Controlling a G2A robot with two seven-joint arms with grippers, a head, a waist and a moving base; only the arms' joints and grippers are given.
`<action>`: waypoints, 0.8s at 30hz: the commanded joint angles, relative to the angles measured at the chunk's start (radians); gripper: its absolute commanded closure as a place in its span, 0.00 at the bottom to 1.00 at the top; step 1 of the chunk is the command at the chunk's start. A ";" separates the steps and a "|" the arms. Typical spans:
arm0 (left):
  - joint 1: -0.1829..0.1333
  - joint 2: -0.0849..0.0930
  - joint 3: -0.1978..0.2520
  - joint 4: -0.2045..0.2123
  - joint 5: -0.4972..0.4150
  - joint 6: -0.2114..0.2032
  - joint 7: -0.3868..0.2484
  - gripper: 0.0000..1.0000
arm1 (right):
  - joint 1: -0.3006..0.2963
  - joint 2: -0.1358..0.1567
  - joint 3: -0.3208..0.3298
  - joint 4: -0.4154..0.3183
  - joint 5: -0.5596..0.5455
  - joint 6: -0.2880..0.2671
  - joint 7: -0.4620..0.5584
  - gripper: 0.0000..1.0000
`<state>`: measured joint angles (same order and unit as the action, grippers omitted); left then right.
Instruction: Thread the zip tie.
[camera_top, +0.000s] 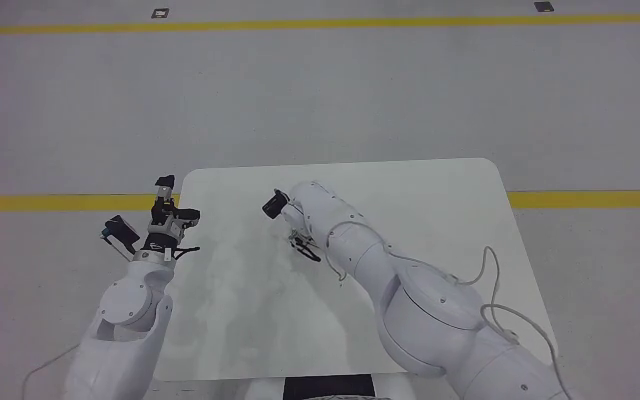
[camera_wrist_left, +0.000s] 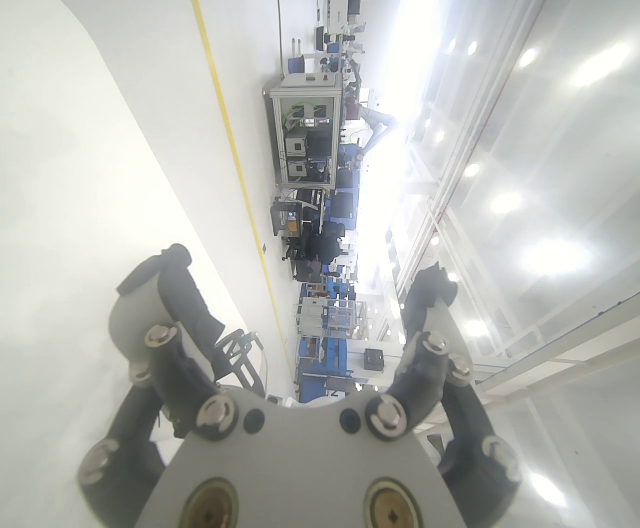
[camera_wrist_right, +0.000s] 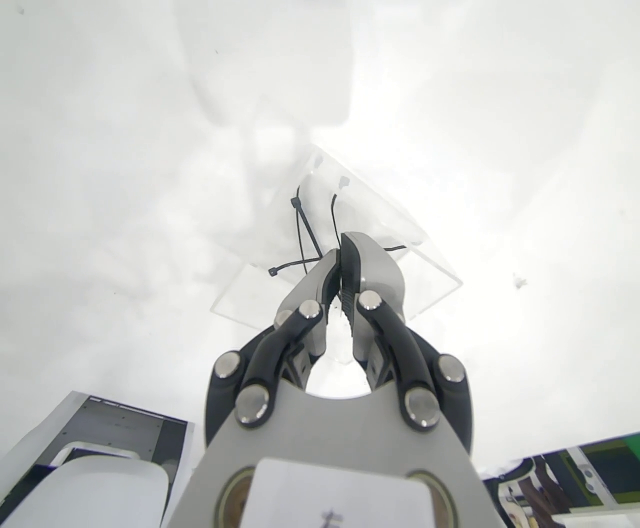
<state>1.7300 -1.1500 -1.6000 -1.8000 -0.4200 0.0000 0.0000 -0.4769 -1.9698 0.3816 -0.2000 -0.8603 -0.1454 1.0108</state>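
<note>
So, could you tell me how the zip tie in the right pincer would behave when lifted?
Probably floppy: the zip tie is a thin strand curving from the shut right pincer. Likely light, yet it might snag the crossed ties on the clear plate.

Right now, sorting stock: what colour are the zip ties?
Black; the zip ties show best in the right wrist view.

Lost between the pressed pads (camera_wrist_right: 349, 267) of the right tool (camera_wrist_right: 341, 250), the near end of one zip tie (camera_wrist_right: 333, 212); covered behind that tool, the near edge of the clear plate (camera_wrist_right: 400, 240) and the meeting point of the crossed ties (camera_wrist_right: 304, 225) beside it; from above, all too small to tell apart.
</note>
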 joint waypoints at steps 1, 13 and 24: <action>0.000 0.000 0.000 0.000 0.000 0.000 0.000 0.00 | 0.006 0.002 0.006 0.003 0.005 -0.015 0.011 1.00; 0.000 0.000 0.000 0.000 0.000 0.000 0.000 0.00 | 0.051 0.038 0.073 0.045 0.100 -0.195 0.010 1.00; 0.000 0.000 0.000 0.000 0.000 0.000 0.000 0.00 | 0.031 0.117 0.108 -0.092 0.183 -0.195 0.051 1.00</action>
<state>1.7300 -1.1500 -1.6000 -1.8000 -0.4200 0.0000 0.0000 -0.4431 -1.8623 0.4889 -0.2761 -0.6810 -0.3399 1.0548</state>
